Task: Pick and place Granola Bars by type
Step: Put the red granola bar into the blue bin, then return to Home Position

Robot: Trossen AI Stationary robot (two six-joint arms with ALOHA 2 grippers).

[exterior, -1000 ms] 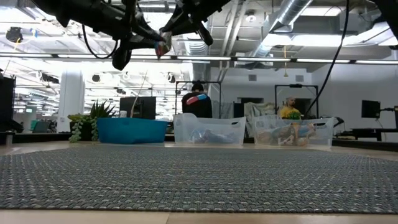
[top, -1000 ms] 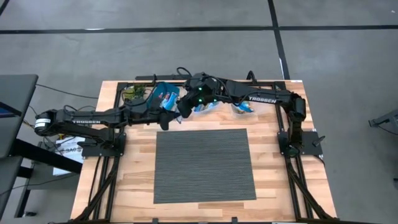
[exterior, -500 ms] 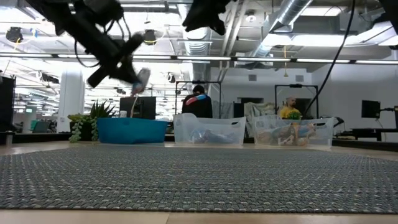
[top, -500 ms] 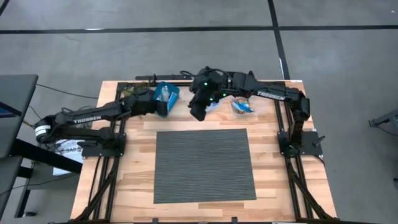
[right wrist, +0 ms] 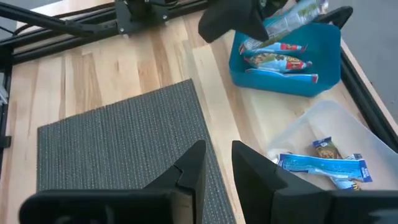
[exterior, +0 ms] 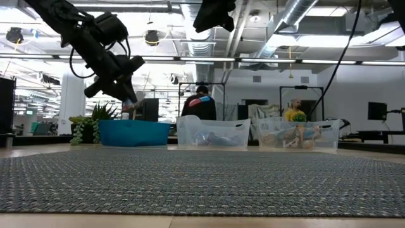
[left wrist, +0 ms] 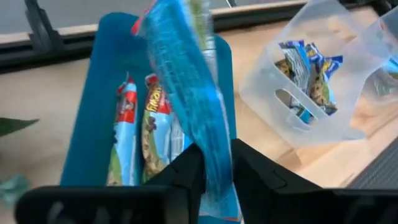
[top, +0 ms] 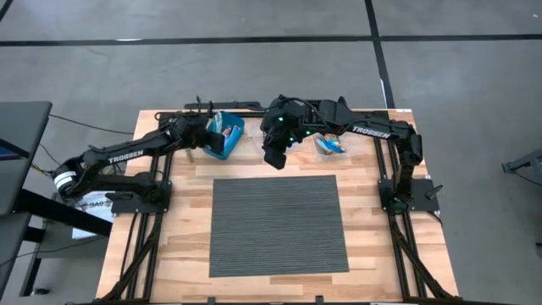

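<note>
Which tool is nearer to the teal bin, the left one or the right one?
The left. The left tool hangs directly above the teal bin, shut on a blue bar. The right tool is beside it, over the clear bin.

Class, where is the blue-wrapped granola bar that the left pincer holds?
The blue bar is pinched in the left pincer, directly above the teal bin at the table's far left.

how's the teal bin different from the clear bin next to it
The teal bin is solid-coloured with straight walls; the clear bin is see-through with cut-out handles. The left gripper holds a blue bar over the teal bin; nothing is held over the clear one. Both contain wrapped bars.
</note>
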